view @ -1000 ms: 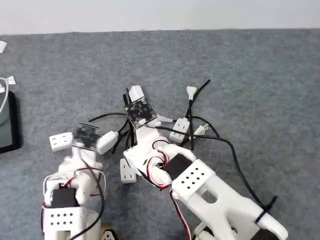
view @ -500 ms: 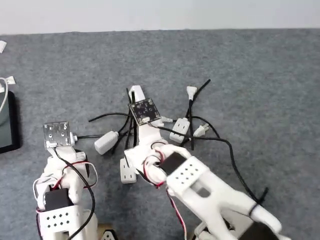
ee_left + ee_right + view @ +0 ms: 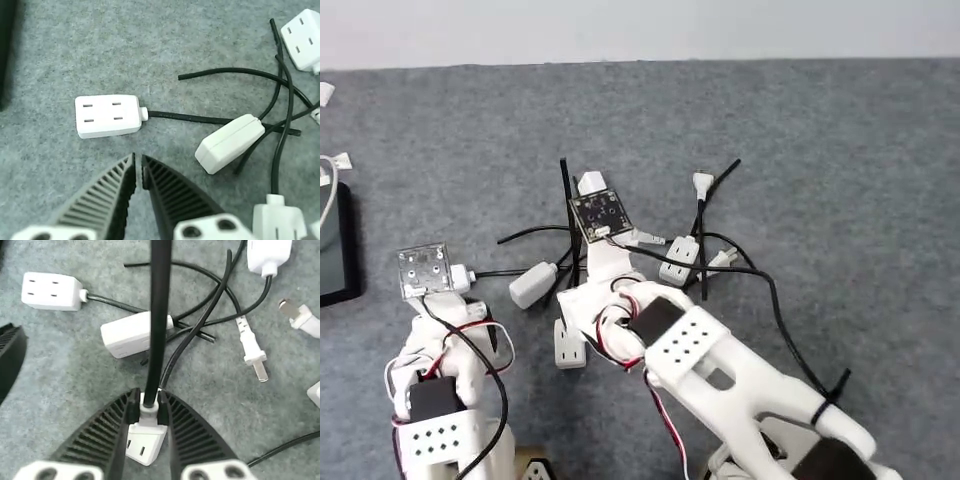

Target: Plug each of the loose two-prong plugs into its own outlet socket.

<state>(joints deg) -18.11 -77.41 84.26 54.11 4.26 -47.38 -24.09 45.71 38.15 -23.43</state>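
The right pincer (image 3: 149, 395) is closed tight on a white plug (image 3: 144, 444), its jaws clamping the collar where the black cord (image 3: 160, 310) leaves it. Past its tips a socket tipped on its side (image 3: 132, 334) lies on the grey table (image 3: 60, 390). A loose plug (image 3: 251, 352) with two bare prongs rests further off, and a second plug (image 3: 300, 317) lies near it, both unplugged. The left pincer (image 3: 138, 160) is almost closed, with only a thin slit between its jaws, and grips nothing. Just beyond its tips a double socket (image 3: 107, 116) lies flat, slots up
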